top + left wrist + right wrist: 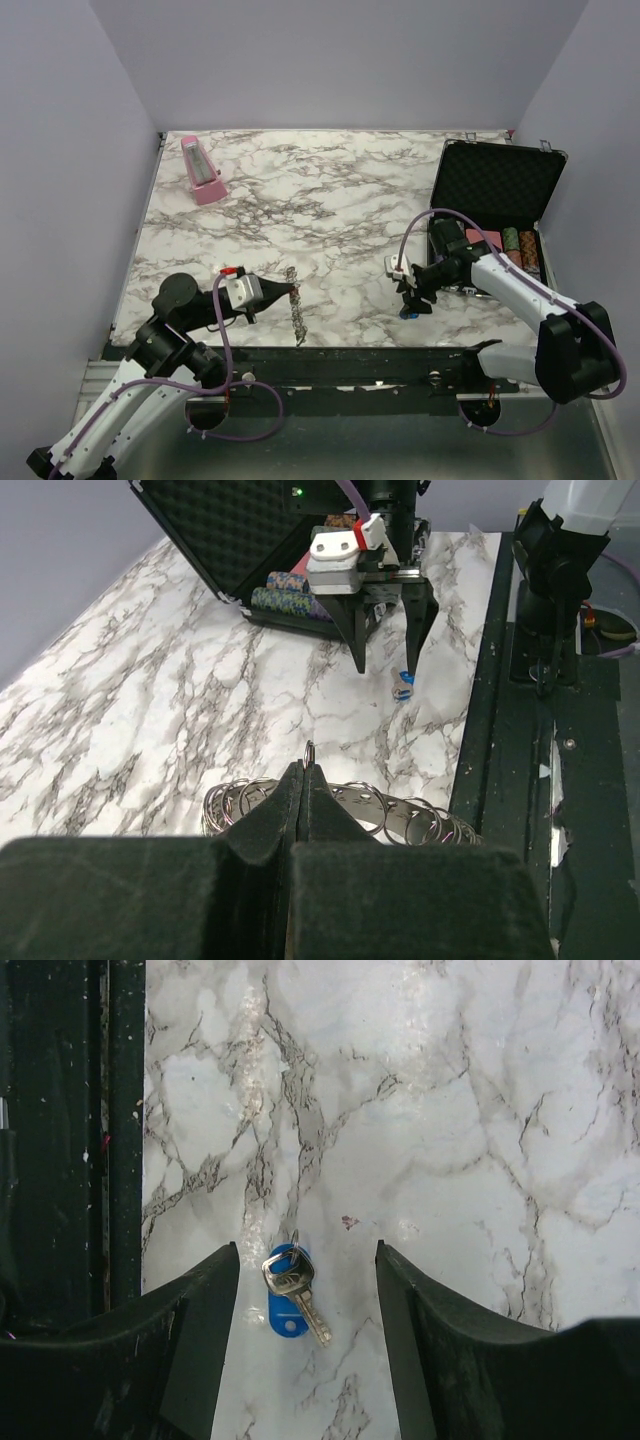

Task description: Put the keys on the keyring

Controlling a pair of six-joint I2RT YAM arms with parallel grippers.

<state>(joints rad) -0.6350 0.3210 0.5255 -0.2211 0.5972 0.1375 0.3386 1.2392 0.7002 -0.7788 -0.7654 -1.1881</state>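
Note:
The keyring [296, 305] is a grey metal band lined with small wire rings [400, 818], held up above the table near its front edge. My left gripper [289, 291] is shut on one of its rings, which pokes up between the closed fingertips [305, 772]. One of the keys [292, 1295], silver with a blue tag, lies flat on the marble [406, 313]. My right gripper [306, 1250] hangs open just above it, a finger on each side and neither touching it. The left wrist view shows that gripper [385, 668] over the key [403, 686].
An open black case [497, 185] with stacked chips [520, 250] stands at the back right, close behind the right arm. A pink metronome [203, 170] sits at the back left. The black front rail [70, 1160] runs just beside the key.

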